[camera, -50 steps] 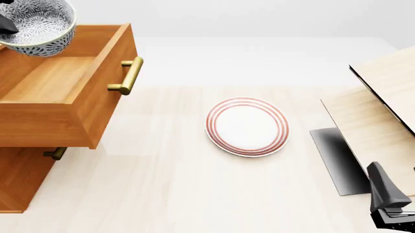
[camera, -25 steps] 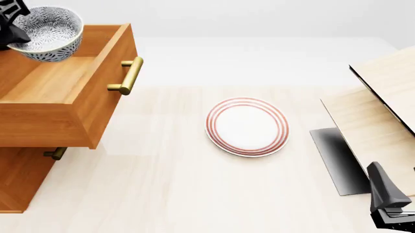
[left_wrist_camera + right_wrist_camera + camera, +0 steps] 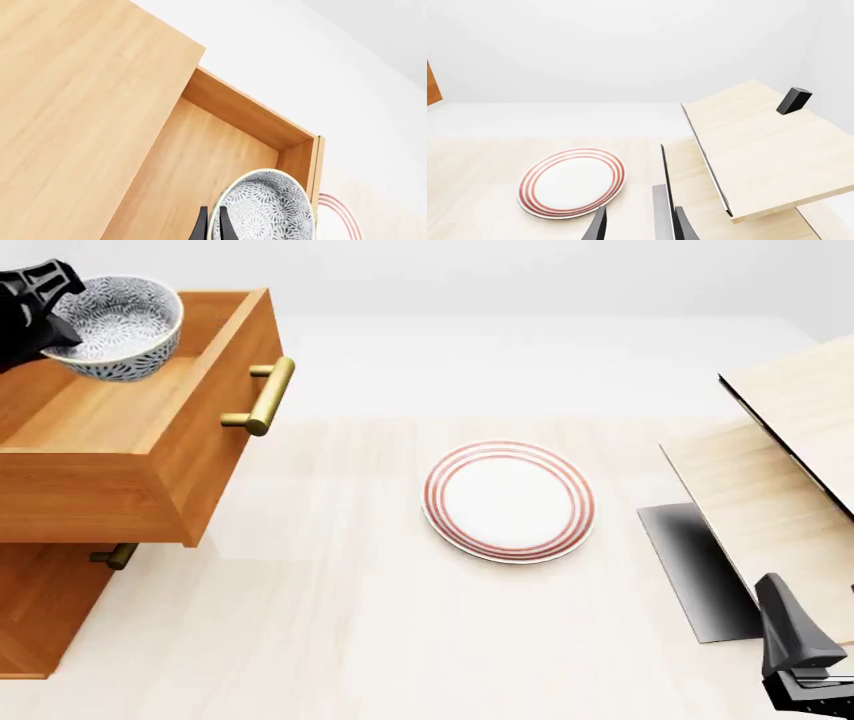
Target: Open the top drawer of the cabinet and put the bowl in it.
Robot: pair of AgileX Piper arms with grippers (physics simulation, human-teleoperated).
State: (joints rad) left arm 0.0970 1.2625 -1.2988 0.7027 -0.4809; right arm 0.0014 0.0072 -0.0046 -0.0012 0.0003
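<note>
1. The bowl point(image 3: 118, 325) hung tilted above the far left part of the open top drawer point(image 3: 120, 430), its speckled inside turned toward the right; whether it touched the drawer floor could not be told.
2. The left gripper point(image 3: 51, 322) held the bowl by its left rim, one finger inside and one outside, as the left wrist view showed with the dark fingers point(image 3: 201, 227) pinched on the bowl's edge point(image 3: 267, 210).
3. The top drawer stood pulled out toward the right, its plain wood floor bare and its brass handle point(image 3: 264, 395) on the right-hand front.
4. Below it, the cabinet point(image 3: 47, 605) showed a lower drawer's handle point(image 3: 115, 556) just under the open drawer.
5. A white plate with red rings point(image 3: 509, 502) lay flat on the table point(image 3: 374, 640), well right of the cabinet.
6. A pale wood panel structure point(image 3: 787, 470) stood at the right edge of the table.
7. The right gripper point(image 3: 637, 227) hovered near the right corner, fingers apart and holding nothing, pointed toward the plate and the panels.
</note>
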